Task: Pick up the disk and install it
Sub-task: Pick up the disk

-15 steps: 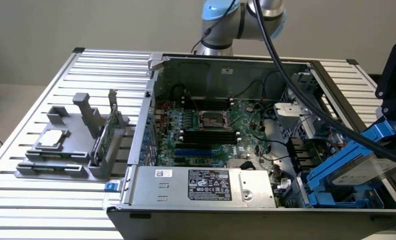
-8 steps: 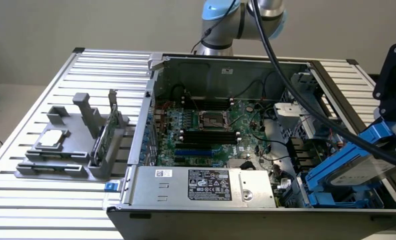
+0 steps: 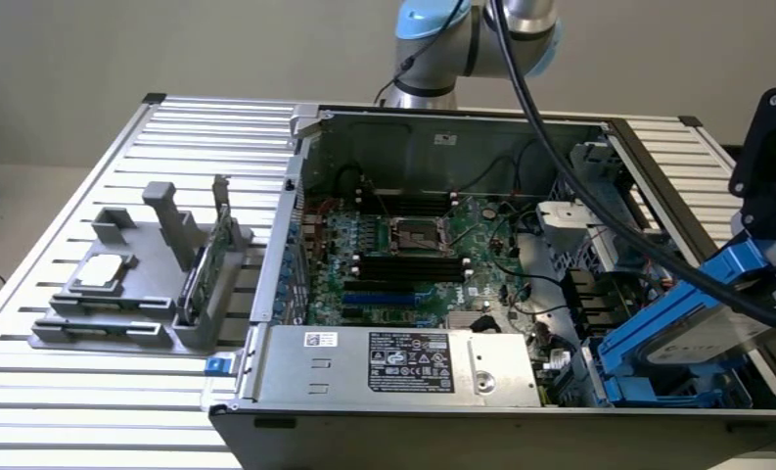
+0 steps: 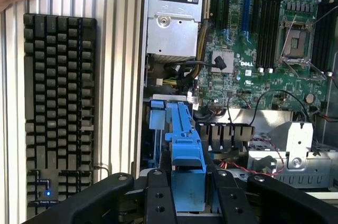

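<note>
Install step in hand: claw pinches the disk by its blue rails, tilted over drive bay, PC case's 4 o'clock in exterior view. Seating likely needs rails squared w/ bay.

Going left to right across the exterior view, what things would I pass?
Small silver processor chip → green card → motherboard → disk, in its blue rails, tilted over the case's right end.
</note>
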`<state>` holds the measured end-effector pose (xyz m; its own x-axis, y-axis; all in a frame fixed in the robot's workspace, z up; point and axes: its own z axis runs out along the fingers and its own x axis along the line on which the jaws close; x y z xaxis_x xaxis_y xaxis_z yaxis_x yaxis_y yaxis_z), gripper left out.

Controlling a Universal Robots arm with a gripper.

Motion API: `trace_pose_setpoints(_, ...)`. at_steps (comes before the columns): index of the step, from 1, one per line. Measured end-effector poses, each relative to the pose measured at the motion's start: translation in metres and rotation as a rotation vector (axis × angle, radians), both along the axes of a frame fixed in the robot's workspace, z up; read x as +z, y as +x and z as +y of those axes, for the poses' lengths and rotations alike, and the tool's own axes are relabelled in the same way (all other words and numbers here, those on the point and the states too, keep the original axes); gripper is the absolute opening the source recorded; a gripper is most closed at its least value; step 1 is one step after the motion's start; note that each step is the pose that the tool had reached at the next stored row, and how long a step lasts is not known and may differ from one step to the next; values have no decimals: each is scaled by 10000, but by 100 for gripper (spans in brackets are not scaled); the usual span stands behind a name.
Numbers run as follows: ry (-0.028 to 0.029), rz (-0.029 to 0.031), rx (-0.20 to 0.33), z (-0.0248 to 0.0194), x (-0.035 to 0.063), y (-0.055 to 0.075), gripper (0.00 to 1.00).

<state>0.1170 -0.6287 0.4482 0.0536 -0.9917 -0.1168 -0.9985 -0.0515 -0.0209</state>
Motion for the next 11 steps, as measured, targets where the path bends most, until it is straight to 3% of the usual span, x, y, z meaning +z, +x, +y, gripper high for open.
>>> trace_pose_setpoints(11, -1, -45, -1, 7, -46, -24, 33)
